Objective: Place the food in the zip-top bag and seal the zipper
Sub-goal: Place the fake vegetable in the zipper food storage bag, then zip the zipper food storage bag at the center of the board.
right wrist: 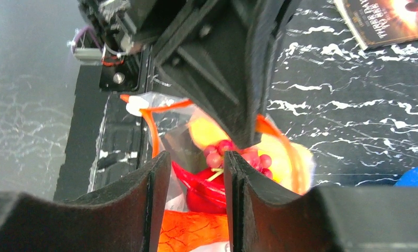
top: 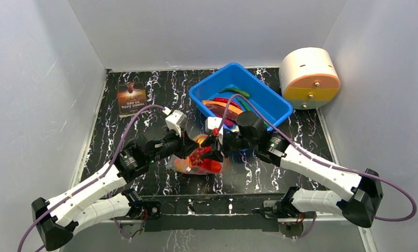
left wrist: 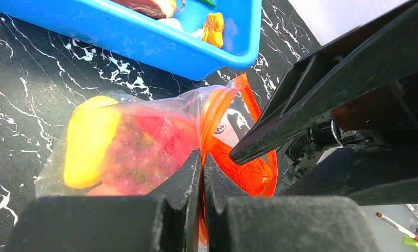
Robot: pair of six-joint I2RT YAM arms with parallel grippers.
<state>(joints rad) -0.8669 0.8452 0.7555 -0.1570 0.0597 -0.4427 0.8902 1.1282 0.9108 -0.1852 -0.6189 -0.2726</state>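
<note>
- At the middle of the bench (top: 107, 121), about 7 o'clock from the blue tub (top: 264, 88), the clear bag (top: 199, 164) lies with its mouth turned toward the right arm
- Yellow fruit (left wrist: 89, 142), grapes (left wrist: 144, 157) and an orange fruit (left wrist: 249, 176) already sit inside it, so most of the loading looks done
- The left gripper (left wrist: 202, 157) is pinched nearly closed on the mouth edge, right at the zipper (left wrist: 254, 105); this likely anchors the thin film and props the opening so it cannot fold shut
- The right gripper (right wrist: 196, 155) has its jaws a moderate gap apart with nothing clamped, tips right at the opening over a red chili (right wrist: 196, 184); it reads as either just letting food go or lining up on the strip
- A green chili (top: 234, 92) and other pieces lie in the tub at 1 o'clock from the bag, so more food may need to go in
- The strip bows open in a loop, so sealing is not yet done
</note>
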